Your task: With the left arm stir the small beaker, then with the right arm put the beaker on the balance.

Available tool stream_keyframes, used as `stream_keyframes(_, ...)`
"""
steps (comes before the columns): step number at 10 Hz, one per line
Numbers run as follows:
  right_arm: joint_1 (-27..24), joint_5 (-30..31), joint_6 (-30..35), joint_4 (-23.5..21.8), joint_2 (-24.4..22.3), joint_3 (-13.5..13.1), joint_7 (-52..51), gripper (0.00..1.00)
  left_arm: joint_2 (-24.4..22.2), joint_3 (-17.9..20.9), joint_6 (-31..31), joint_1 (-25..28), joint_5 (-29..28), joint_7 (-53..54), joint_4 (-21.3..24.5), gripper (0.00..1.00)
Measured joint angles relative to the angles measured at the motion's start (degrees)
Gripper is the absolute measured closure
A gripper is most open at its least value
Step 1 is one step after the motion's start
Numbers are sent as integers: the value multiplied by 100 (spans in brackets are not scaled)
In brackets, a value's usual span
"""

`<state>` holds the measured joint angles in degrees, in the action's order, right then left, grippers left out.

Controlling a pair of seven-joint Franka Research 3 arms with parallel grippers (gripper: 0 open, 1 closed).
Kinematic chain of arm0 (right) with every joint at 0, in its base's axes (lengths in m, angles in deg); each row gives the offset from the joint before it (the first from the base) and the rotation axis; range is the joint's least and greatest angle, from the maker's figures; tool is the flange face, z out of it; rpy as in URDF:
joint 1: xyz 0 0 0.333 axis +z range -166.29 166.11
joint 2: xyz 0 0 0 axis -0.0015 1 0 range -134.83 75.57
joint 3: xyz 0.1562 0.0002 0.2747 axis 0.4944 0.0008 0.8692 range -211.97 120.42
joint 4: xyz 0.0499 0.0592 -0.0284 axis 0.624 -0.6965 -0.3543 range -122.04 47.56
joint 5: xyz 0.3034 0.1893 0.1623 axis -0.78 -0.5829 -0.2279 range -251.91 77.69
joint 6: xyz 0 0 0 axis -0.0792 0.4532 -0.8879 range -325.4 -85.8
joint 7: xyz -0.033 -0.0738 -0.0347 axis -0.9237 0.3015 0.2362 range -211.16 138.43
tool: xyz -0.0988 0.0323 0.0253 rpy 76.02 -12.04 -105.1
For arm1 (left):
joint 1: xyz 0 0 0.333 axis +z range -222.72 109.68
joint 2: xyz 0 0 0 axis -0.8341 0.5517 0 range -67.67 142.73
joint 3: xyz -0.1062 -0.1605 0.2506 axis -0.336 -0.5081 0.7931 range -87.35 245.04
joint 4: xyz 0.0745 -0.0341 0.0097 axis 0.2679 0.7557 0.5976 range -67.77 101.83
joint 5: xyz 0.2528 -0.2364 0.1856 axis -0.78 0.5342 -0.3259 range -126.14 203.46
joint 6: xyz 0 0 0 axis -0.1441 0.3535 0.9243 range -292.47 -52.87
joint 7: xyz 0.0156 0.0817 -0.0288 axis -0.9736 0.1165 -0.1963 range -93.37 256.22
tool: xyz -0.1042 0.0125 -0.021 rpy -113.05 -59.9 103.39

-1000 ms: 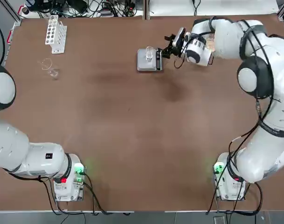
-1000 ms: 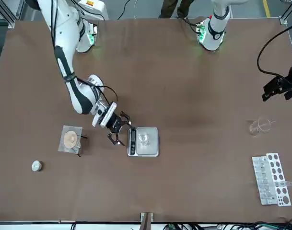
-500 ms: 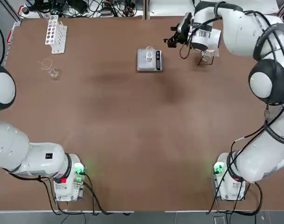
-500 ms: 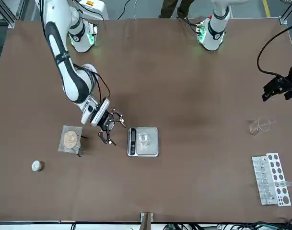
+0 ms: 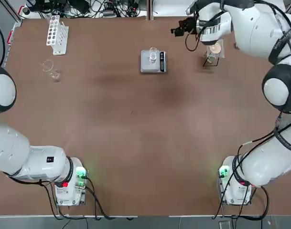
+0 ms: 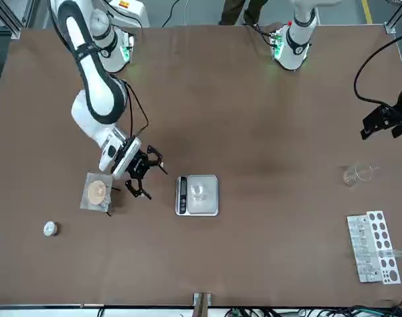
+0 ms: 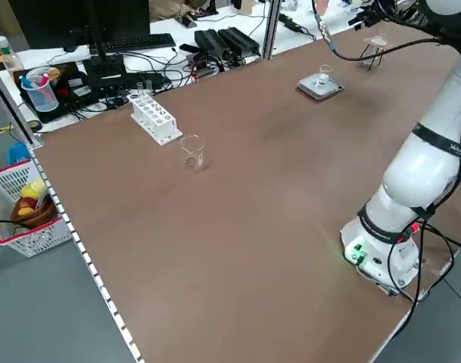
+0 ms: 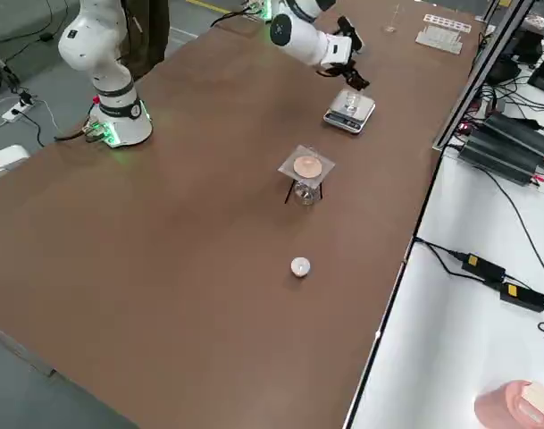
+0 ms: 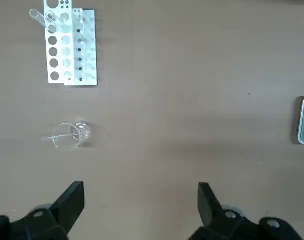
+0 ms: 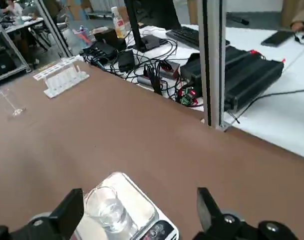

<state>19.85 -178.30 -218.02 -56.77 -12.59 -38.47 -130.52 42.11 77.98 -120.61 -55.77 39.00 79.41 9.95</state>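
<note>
One small beaker (image 6: pixel 198 191) sits upright on the plate of the balance (image 6: pixel 210 205); contents unclear. Right claw (image 6: pixel 159 181), spread and holding nothing, hangs between balance and a wire stand (image 8: pixel 289 188) topped by a gauze square with a pale disc. Well apart, toward the left arm's side: larger glass vessel (image 9: pixel 72 136), thin rod inside, on the worktop (image 6: pixel 253 251); near it, white rack (image 9: pixel 72 45) holding clear tubes. Left claw (image 9: pixel 142 207) hovers on that side, spread, nothing between its fingers.

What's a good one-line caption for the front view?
Small clear glass beaker on flat silver-grey square balance, right end effector open beside it, empty.
</note>
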Motion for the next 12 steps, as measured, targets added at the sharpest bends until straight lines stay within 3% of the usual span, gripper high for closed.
stream_keyframes(4, -75, 2626, 206, -44, -384, -15, 3840, 0, 0, 0, 0, 0, 0, 0, 0, 0)
stream_keyframes(6, -146, 3199, 578, -34, -538, -76, 4989, 0, 0, 0, 0, 0, 0, 0, 0, 0)
stream_keyframes(9, -170, 4672, 1696, 280, -784, -360, 7281, 0, 0, -1, 0, -3, 0, 0, -1, 0)
stream_keyframes(12, -182, 5611, 2966, 589, -1047, -672, 8867, 0, -1, -1, 0, -2, 0, 0, -5, 0)
